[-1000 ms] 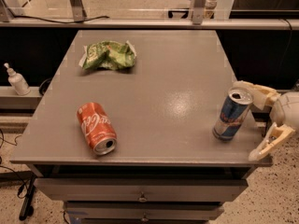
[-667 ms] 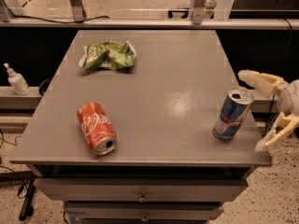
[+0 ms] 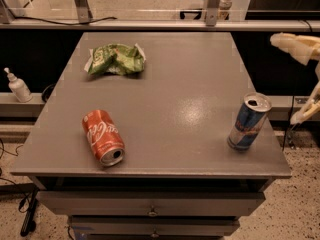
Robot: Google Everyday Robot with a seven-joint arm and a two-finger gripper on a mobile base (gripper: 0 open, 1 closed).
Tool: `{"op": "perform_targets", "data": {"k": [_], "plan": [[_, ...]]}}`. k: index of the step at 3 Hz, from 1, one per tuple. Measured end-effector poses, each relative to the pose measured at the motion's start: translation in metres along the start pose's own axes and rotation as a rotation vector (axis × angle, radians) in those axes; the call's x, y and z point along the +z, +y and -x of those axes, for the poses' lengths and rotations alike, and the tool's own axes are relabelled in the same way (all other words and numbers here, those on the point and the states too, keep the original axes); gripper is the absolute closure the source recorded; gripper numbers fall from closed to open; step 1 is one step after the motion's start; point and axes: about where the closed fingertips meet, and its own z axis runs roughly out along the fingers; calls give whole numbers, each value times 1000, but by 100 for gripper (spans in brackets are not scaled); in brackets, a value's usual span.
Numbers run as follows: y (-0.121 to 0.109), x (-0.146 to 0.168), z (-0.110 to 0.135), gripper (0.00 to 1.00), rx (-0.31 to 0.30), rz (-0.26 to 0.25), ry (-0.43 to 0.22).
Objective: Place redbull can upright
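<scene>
The redbull can [image 3: 248, 121], slim, silver and blue with a silver top, stands upright near the right front corner of the grey table [image 3: 175, 84]. My gripper [image 3: 286, 79] is at the right edge of the view, off the table's side and to the right of the can. It is open and empty. One pale finger [image 3: 295, 44] is above and one finger [image 3: 306, 110] is below. It does not touch the can.
A red Coca-Cola can [image 3: 102, 136] lies on its side at the front left. A crumpled green chip bag [image 3: 116, 59] lies at the back left. A white bottle [image 3: 18, 85] stands on a ledge left of the table. Drawers are below the front edge.
My gripper has drawn back to the right and upward, away from the redbull can. The can stays standing where it was.
</scene>
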Motion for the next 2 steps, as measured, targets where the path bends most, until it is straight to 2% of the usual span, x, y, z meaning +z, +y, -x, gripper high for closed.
{"op": "perform_targets", "data": {"k": [1, 2], "plan": [[19, -11, -24, 0, -104, 36, -26], [22, -8, -22, 0, -114, 40, -26]]}}
